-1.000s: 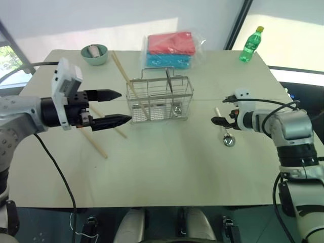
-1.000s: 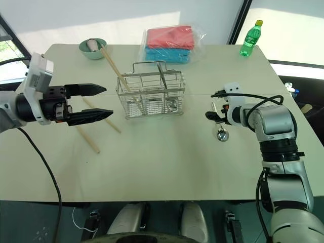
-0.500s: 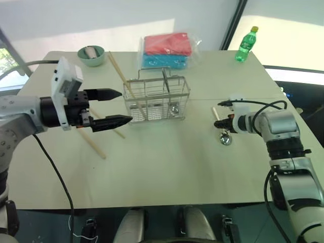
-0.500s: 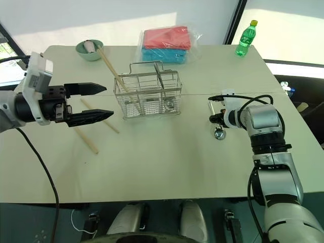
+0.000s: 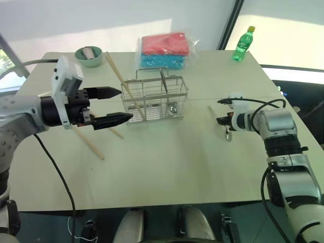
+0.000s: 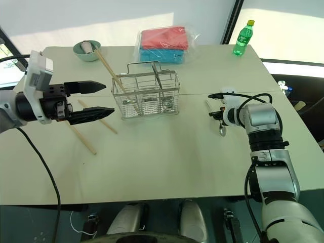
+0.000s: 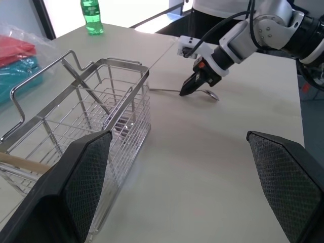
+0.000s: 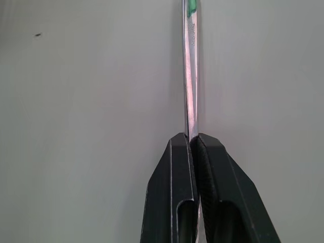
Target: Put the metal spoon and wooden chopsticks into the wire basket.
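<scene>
My right gripper (image 8: 193, 144) is pinched closed on the metal spoon (image 7: 191, 92), a slim shiny silver piece whose thin straight handle runs out from between the black fingertips (image 8: 174, 152) while its small round bowl lies on the table (image 5: 167, 167) on the right side, well apart from the wire basket (image 5: 153, 98). That basket is a small silver grid with inner dividers and a thin wire handle, standing upright near the middle of the table; one of the wooden chopsticks (image 5: 117, 74) leans in it, its free end slanting up toward the green bowl (image 5: 88, 55), and a dark utensil stands in another compartment. Two more light-brown sticks (image 5: 87, 144) lie flat on the table just left of the basket. My left gripper (image 5: 119, 106) hangs over those sticks with its fingers spread wide and nothing between them, tips near the basket's left wall. Between the spoon and the basket the pale tabletop is bare, and the whole near half is open. At the far edge sit a bagged stack of red and teal cloths (image 5: 164, 50) and a green bottle (image 5: 241, 44); behind is a white wall with a dark frame.
</scene>
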Tool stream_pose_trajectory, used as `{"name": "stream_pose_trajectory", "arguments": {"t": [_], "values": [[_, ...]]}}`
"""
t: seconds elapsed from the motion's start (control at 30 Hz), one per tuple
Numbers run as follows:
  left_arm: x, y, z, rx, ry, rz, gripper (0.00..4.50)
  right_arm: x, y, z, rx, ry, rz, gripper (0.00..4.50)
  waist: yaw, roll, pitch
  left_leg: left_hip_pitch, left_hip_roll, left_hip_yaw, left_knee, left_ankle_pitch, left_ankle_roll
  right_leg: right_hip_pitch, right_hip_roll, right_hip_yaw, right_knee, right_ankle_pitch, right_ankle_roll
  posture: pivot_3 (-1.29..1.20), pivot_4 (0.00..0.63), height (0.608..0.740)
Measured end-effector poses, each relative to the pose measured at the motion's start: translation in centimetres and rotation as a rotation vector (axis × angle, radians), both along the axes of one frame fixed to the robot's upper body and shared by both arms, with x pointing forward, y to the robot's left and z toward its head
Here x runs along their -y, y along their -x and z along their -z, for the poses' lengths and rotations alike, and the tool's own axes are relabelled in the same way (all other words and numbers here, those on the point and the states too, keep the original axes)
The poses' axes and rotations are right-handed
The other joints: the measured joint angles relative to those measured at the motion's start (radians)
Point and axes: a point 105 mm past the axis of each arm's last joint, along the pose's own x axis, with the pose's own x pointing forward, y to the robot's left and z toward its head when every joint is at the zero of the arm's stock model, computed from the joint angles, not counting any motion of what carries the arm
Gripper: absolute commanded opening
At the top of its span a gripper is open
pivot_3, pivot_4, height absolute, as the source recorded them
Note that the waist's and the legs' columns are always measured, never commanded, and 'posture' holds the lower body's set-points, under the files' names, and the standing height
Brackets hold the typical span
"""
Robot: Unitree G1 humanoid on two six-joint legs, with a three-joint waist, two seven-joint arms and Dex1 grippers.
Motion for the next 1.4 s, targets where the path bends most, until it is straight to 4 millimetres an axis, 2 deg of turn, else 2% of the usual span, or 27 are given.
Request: {"name": "stream_pose_trajectory", "arguments": {"t": [0.07,0.2,0.3,0.4,0.5,0.57,0.7,0.77,0.93,1.1,1.23,1.33,1.4], "values": [[-0.1,-0.2,-0.2,0.010,0.004,-0.014,4.50,0.2,-0.7,-1.5,0.096,0.003,0.000,0.02,0.001,0.002,0.001,0.000,0.000,0.000,0.000,0.000,0.000,0.000,0.000,0.000,0.000,0.001,0.001,0.00,0.150,0.667],[-0.1,-0.5,-0.6,0.034,0.019,-0.028,4.50,-1.0,-1.6,-7.7,0.394,-0.068,-0.038,0.02,0.001,0.003,0.002,0.000,0.000,0.000,-0.001,0.000,0.000,-0.001,0.000,0.000,0.001,0.001,0.002,0.00,0.150,0.667],[-0.3,-0.9,-0.6,0.034,0.031,-0.046,4.50,-3.6,-1.2,-13.3,0.622,-0.178,-0.117,0.02,-0.003,0.003,0.002,0.000,0.001,0.000,-0.002,0.000,0.000,-0.001,0.001,0.000,0.001,0.001,0.002,0.00,0.150,0.667],[-0.4,-1.1,-0.6,0.038,0.040,-0.061,4.50,-6.3,-0.5,-17.4,0.763,-0.309,-0.176,0.02,-0.001,0.003,0.002,0.000,0.001,-0.001,-0.001,0.000,0.000,-0.001,0.001,0.000,0.001,0.001,0.002,0.00,0.150,0.667],[-0.5,-1.4,-0.7,0.042,0.047,-0.075,4.50,-8.6,-0.2,-20.1,0.835,-0.446,-0.200,0.02,0.000,0.003,0.002,0.000,0.000,-0.001,-0.001,0.000,-0.001,-0.001,0.001,0.000,0.002,0.001,0.002,0.00,0.150,0.667],[-0.6,-1.5,-0.9,0.049,0.051,-0.079,4.50,-10.3,0.0,-21.0,0.851,-0.523,-0.230,0.02,0.002,0.003,0.002,0.000,0.000,-0.001,-0.001,0.000,-0.001,-0.002,0.001,0.000,0.002,0.001,0.002,0.00,0.150,0.667],[-0.7,-1.8,-1.7,0.072,0.060,-0.095,4.50,-13.3,0.1,-20.5,0.851,-0.566,-0.273,0.02,0.000,0.002,0.002,0.000,-0.001,-0.001,-0.001,0.000,-0.001,-0.007,0.001,0.001,0.006,0.001,0.002,0.00,0.150,0.667],[-0.7,-1.8,-1.8,0.076,0.061,-0.101,4.50,-14.5,0.0,-19.4,0.839,-0.563,-0.292,0.02,0.000,0.001,0.001,0.000,-0.001,0.000,-0.001,0.000,-0.001,-0.009,0.000,0.001,0.013,0.001,0.002,0.00,0.150,0.667],[-0.8,-1.8,-1.8,0.080,0.064,-0.113,4.50,-16.5,-0.1,-16.3,0.816,-0.533,-0.319,0.02,-0.004,0.001,0.001,-0.001,-0.001,0.000,-0.001,0.001,-0.001,-0.010,0.001,0.001,0.015,0.001,0.002,0.00,0.150,0.667],[-1.1,-1.6,-2.3,0.101,0.070,-0.125,4.50,-17.1,-0.8,-14.2,0.840,-0.537,-0.283,0.02,-0.006,0.002,0.002,0.001,0.000,-0.001,-0.001,0.001,-0.001,-0.010,0.001,0.001,0.015,0.001,0.002,0.00,0.150,0.667],[-1.1,-1.6,-2.3,0.103,0.070,-0.133,4.50,-17.5,-1.3,-13.3,0.849,-0.561,-0.259,0.02,-0.005,0.003,0.002,0.001,0.000,-0.001,-0.001,0.001,-0.001,-0.011,0.001,0.001,0.015,0.001,0.001,0.00,0.150,0.667],[-1.1,-1.7,-2.3,0.105,0.071,-0.140,4.50,-17.5,-1.6,-12.9,0.857,-0.571,-0.242,1.04,-0.005,0.003,0.002,0.001,0.000,-0.001,-0.001,0.001,-0.002,-0.010,0.001,0.002,0.015,0.001,0.002,0.00,0.150,0.667],[-1.1,-1.7,-2.3,0.106,0.072,-0.142,4.50,-17.4,-1.7,-12.4,0.852,-0.576,-0.227,2.02,-0.004,0.003,0.003,0.001,-0.001,-0.001,-0.001,0.001,-0.002,-0.010,0.001,0.002,0.015,0.001,0.001,0.00,0.150,0.667]]}}
